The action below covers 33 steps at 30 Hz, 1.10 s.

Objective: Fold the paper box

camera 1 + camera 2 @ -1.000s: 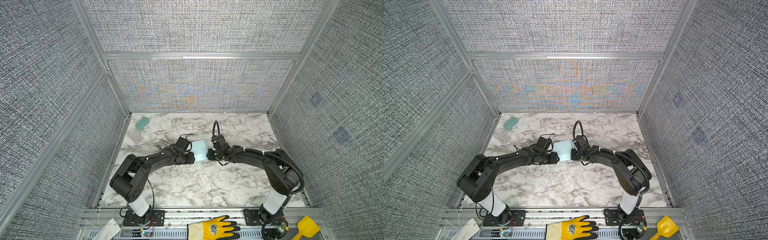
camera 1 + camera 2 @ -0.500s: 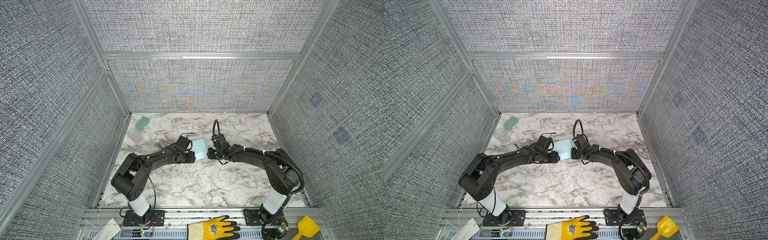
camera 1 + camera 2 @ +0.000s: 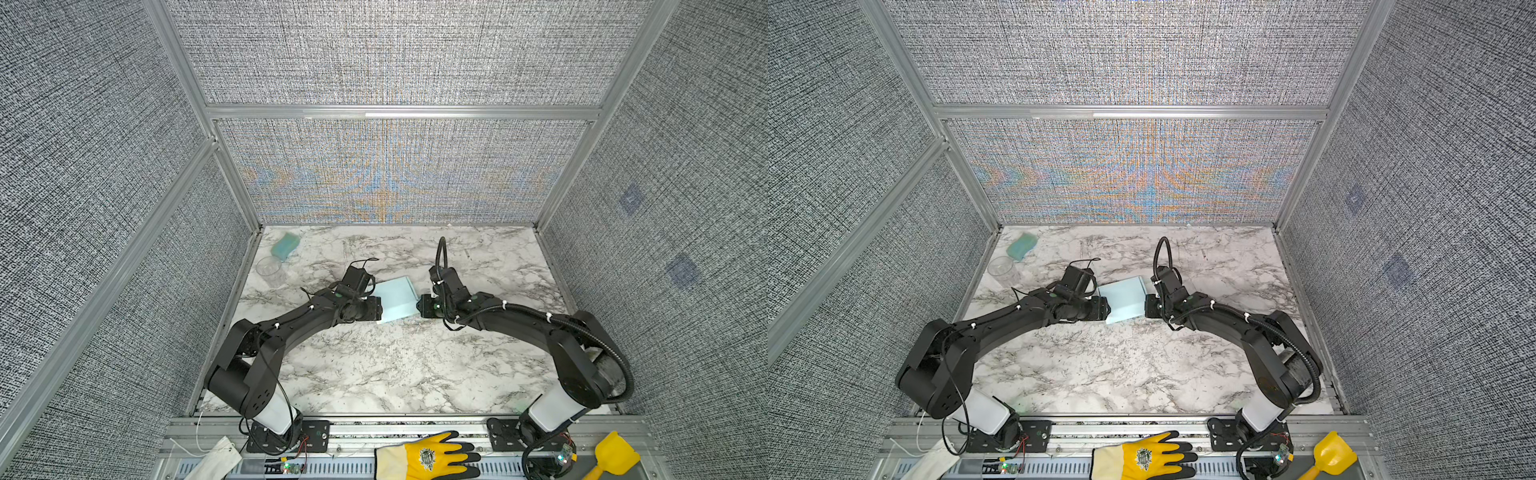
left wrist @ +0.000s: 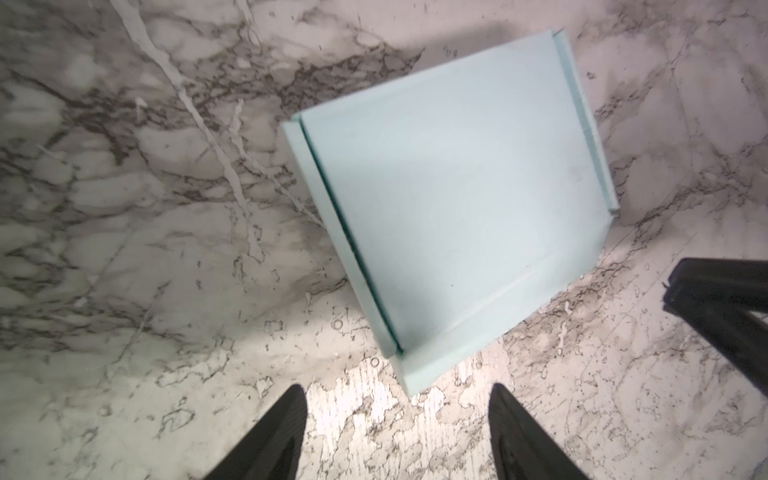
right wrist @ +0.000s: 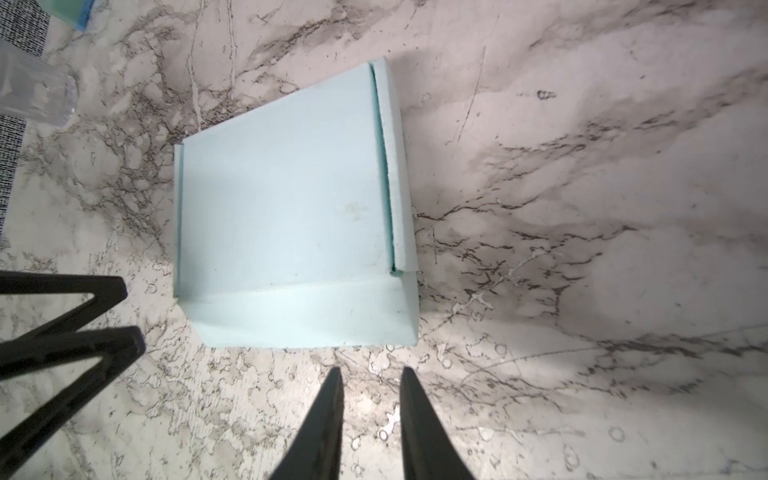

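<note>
Your box [image 3: 397, 299] looks folded shut, lying free just ahead of both grippers, left gripper [image 4: 397, 388] spread wide, right gripper [image 5: 370, 372] barely parted, both empty; perhaps one side flap [image 5: 397, 174] needs pressing.

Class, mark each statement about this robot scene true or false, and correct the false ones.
1. The box lies on the table between the left gripper and right gripper. True.
2. The left gripper grips the box. False: it is open and holds nothing.
3. A clear cup stands near the sponge. True.
4. The glove lies on the box. False: it lies on the front rail.
</note>
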{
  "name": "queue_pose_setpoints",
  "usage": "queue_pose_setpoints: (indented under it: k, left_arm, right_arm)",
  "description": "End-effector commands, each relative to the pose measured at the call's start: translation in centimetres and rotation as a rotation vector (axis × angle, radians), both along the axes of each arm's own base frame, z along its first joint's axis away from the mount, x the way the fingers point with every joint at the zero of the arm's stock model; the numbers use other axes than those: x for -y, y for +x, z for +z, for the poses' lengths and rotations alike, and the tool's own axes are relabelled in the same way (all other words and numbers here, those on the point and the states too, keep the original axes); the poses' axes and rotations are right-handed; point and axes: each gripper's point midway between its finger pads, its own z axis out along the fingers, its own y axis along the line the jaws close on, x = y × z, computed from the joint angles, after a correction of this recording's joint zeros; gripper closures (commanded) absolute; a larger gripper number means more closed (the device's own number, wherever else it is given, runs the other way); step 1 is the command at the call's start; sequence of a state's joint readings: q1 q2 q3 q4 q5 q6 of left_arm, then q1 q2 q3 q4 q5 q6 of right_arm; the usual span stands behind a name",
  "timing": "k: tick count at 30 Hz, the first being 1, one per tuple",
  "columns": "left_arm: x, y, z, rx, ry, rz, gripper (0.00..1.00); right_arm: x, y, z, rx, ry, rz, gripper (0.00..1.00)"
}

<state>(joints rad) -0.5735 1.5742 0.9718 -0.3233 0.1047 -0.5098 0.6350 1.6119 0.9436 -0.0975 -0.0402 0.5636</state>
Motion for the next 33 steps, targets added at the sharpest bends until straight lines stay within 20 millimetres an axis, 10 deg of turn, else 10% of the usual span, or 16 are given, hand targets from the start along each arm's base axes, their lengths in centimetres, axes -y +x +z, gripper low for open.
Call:
queue_pose_setpoints:
  k: [1,17,33]
  left_arm:
    - [0.3,1.3,1.1,0.044,0.026,-0.027,0.29]
    - [5.9,9.0,2.9,0.198,-0.054,-0.240,0.36]
    - [9.3,8.0,2.1,0.397,-0.285,-0.480,0.36]
  right_arm:
    - [0.2,-0.5,0.2,0.014,0.024,-0.009,0.73]
    - [-1.3,-3.0,-0.7,0.102,0.135,0.086,0.73]
    - [-3.5,-4.4,-0.9,0.200,0.220,0.240,0.73]
